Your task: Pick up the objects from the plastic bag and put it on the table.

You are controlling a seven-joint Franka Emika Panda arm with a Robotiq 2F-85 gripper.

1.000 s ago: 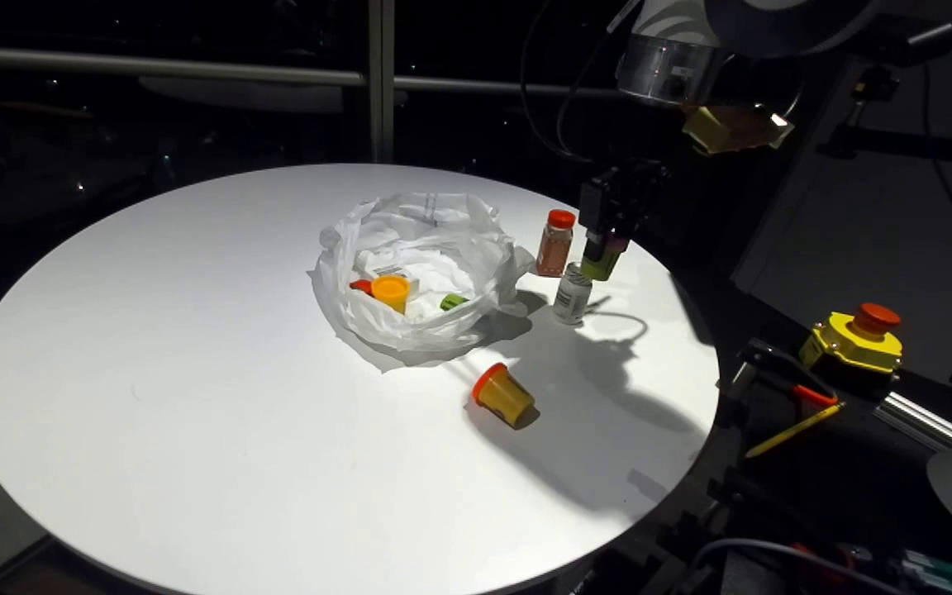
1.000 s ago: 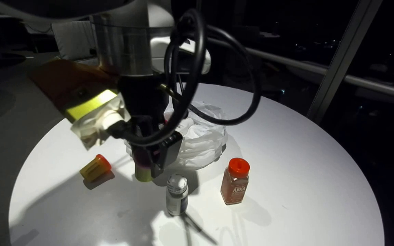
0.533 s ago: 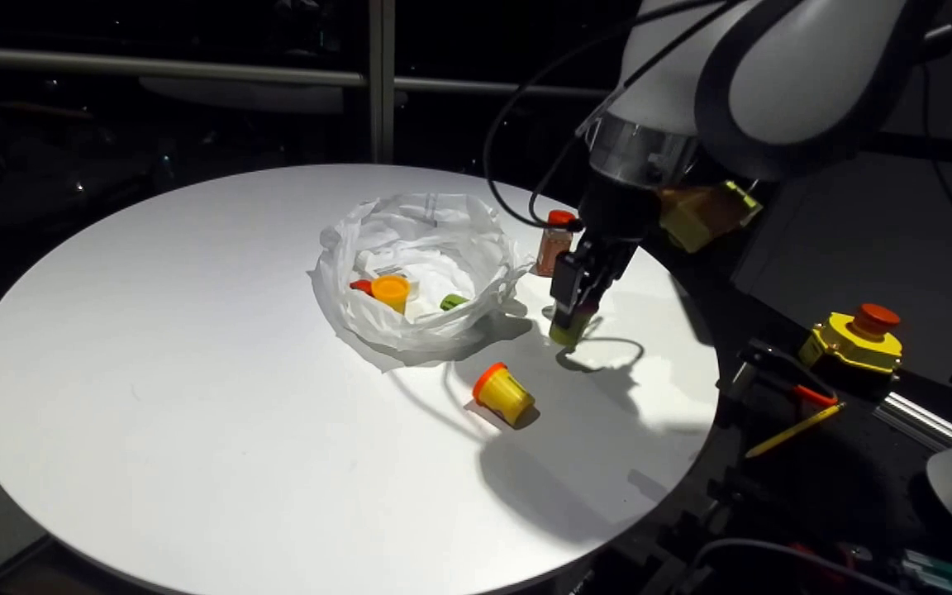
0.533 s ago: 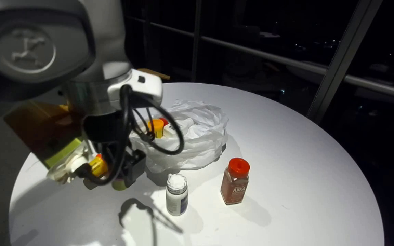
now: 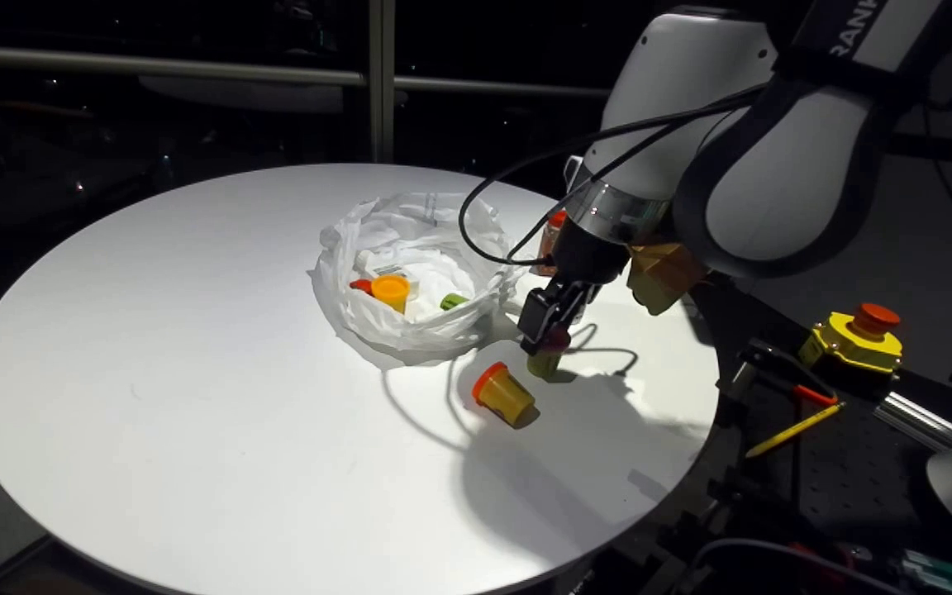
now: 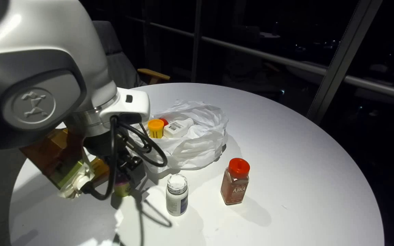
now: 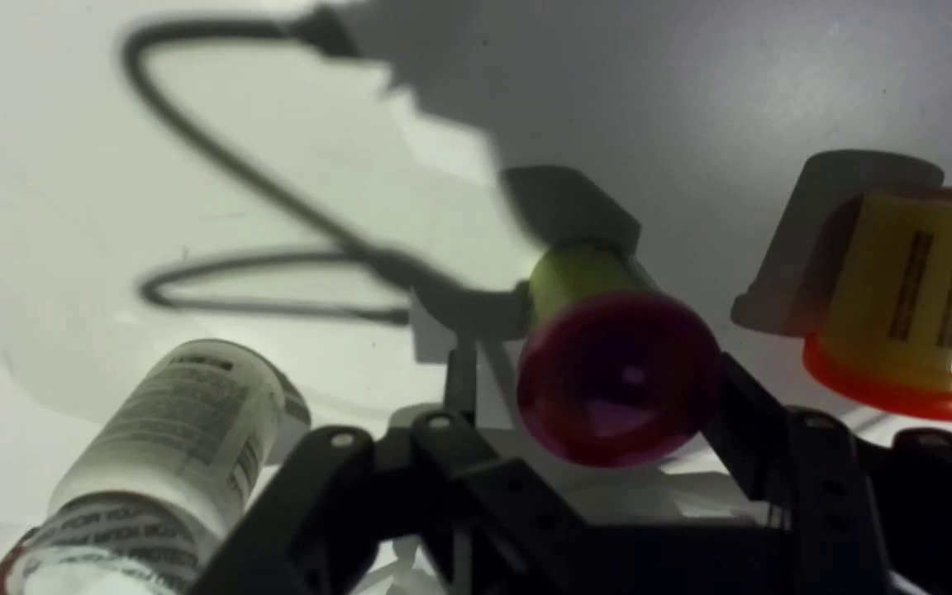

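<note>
Darkness surrounds the round, plain white table (image 5: 195, 413), with a pale metal rail (image 5: 154, 67) behind. A small yellow-green tub (image 7: 612, 355) with a glossy magenta lid sits lid-up, loose between the half-parted fingers of the pincer (image 7: 596, 357), a gap showing at nine o'clock in the wrist view. In an exterior view, a crumpled translucent plastic bag (image 5: 410, 335) lies at the pincer's ten o'clock, a sideways yellow tub (image 5: 505, 397) with an orange-red lid at seven.

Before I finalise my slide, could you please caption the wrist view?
Open hand around a green tub with magenta lid, white bottle at left, yellow tub at right.
</note>
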